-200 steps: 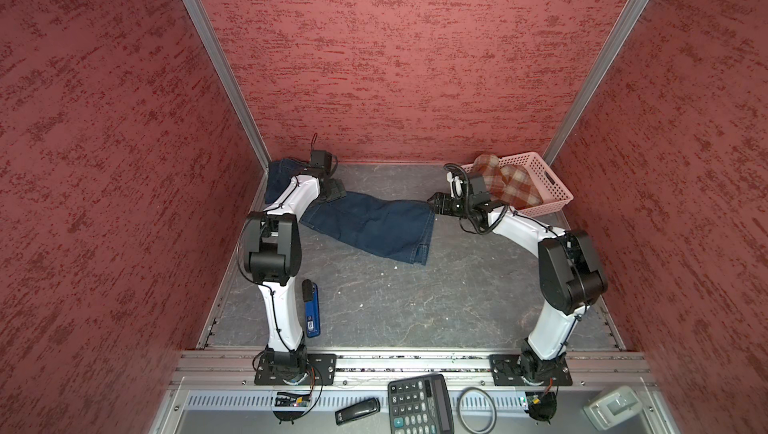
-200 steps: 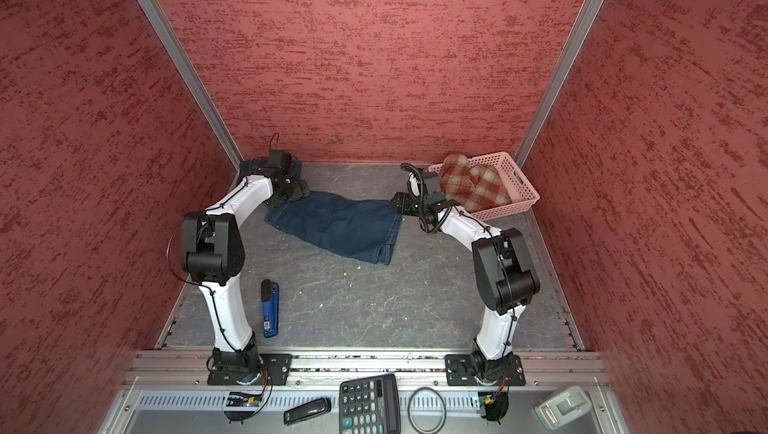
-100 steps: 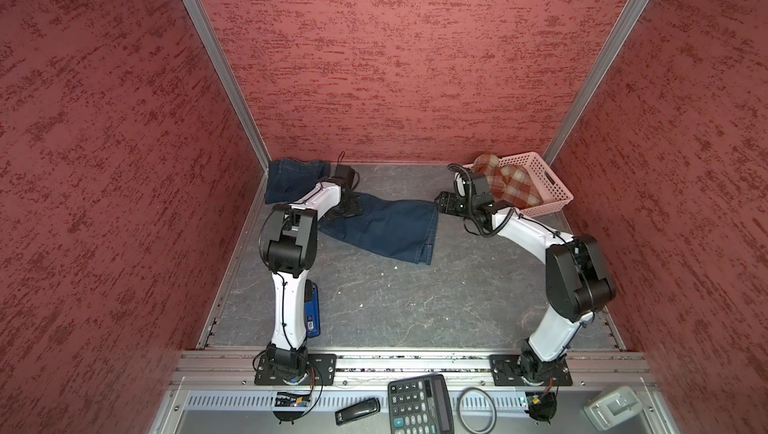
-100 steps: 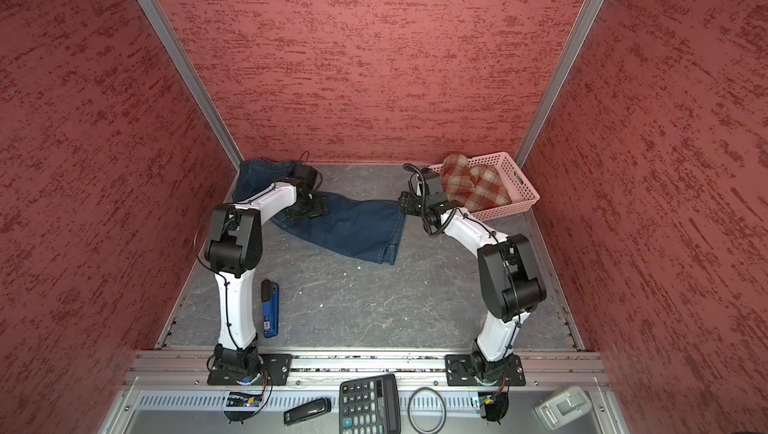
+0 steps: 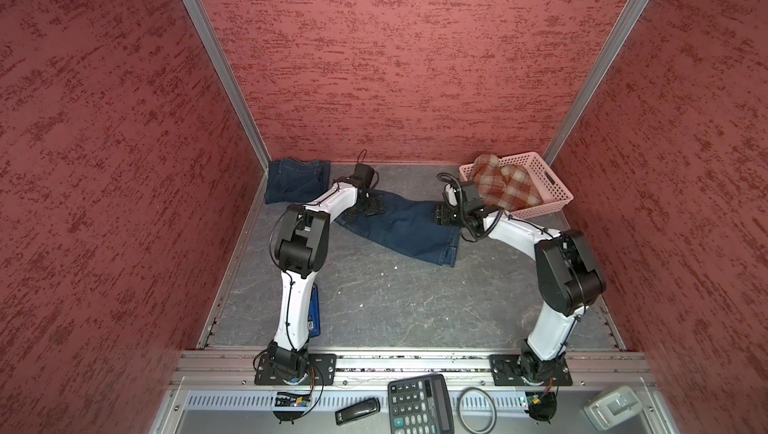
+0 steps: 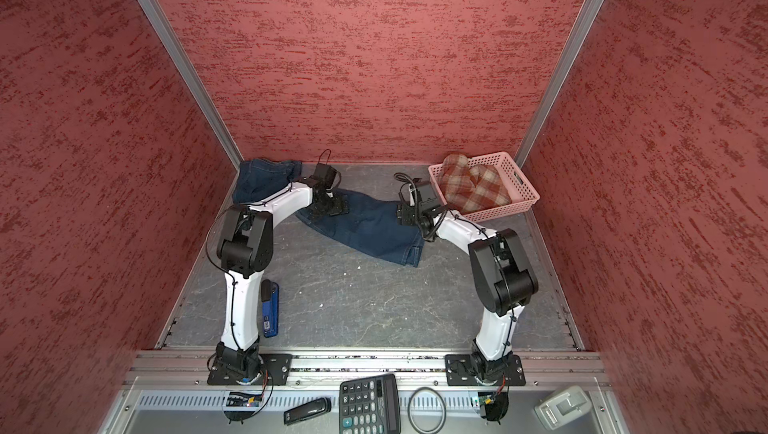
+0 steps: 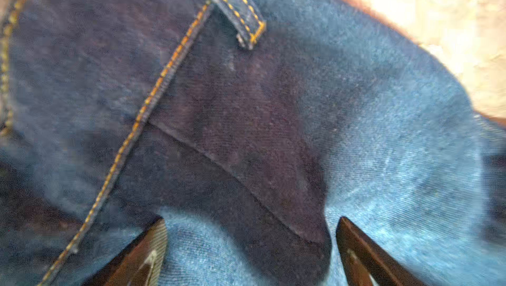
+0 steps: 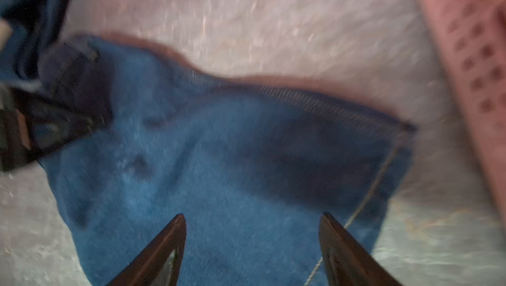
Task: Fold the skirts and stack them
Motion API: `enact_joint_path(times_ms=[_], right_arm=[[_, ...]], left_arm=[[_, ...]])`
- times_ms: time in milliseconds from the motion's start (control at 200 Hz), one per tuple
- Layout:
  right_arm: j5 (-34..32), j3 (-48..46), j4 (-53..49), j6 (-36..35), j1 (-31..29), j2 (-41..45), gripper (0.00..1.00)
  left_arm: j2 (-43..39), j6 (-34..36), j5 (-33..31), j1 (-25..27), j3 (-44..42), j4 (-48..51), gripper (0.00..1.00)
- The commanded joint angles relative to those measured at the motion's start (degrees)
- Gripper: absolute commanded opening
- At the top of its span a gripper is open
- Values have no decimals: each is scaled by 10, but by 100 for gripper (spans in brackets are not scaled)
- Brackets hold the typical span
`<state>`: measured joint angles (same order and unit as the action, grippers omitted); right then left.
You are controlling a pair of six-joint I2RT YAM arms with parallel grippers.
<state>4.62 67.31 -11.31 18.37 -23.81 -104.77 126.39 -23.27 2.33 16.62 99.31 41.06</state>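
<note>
One dark blue denim skirt (image 5: pixel 409 230) (image 6: pixel 370 230) lies spread out at the middle back of the table. My left gripper (image 5: pixel 370 208) (image 6: pixel 332 205) stands open right over its stitched left end, and in the left wrist view (image 7: pixel 252 219) denim fills the space between the fingers. My right gripper (image 5: pixel 442 216) (image 6: pixel 405 216) (image 8: pixel 253 215) is open above the skirt's right end, near its hem. A second denim skirt (image 5: pixel 297 181) (image 6: pixel 266 178) lies folded in the back left corner. The plaid skirt (image 5: pixel 505 189) (image 6: pixel 473 186) is heaped in the basket.
The pink perforated basket (image 5: pixel 555 189) (image 6: pixel 519 186) stands at the back right, close to my right wrist. A blue flat object (image 5: pixel 314 311) lies beside the left arm's base. A calculator (image 5: pixel 419 407), a cable ring and small devices sit on the front ledge. Red walls enclose three sides.
My left gripper has come away from the folded denim skirt in the back left corner, moving right and forward onto the spread skirt. The right gripper has dropped slightly toward the skirt's right end.
</note>
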Motion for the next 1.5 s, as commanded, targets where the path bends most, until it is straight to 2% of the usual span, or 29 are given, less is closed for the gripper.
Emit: enact_joint_path(times_ms=[0, 220, 361, 436, 541, 691, 882, 1072, 1247, 1337, 1498], right_arm=[[-23, -33, 14, 28, -43, -14, 76], [-37, -87, 36, 82, -147, -26, 74], [-18, -113, 68, 122, -224, 16, 73], [-14, -131, 81, 136, -235, 60, 74], [-31, -155, 83, 141, -218, 136, 76], [-29, -198, 99, 183, -141, 235, 77], [-25, -225, 86, 197, -50, 285, 78], [-7, -236, 75, 188, -7, 290, 79], [28, -244, 78, 185, 18, 265, 79], [44, -249, 83, 182, 23, 244, 79], [27, -252, 79, 166, 23, 194, 79]], left_arm=[[37, -12, 27, -29, 6, -2, 97], [104, -27, 51, -48, 106, 13, 97], [147, -48, 88, -51, 167, 19, 98], [158, -59, 109, -48, 183, 12, 97], [174, -64, 136, -36, 205, 5, 98], [190, -57, 167, -6, 237, 12, 98], [186, -37, 209, 38, 239, 18, 99], [174, -5, 246, 67, 236, 25, 99], [148, 2, 282, 58, 235, 7, 100], [128, -2, 271, 49, 237, 11, 100], [82, 0, 220, 47, 209, 20, 100]])
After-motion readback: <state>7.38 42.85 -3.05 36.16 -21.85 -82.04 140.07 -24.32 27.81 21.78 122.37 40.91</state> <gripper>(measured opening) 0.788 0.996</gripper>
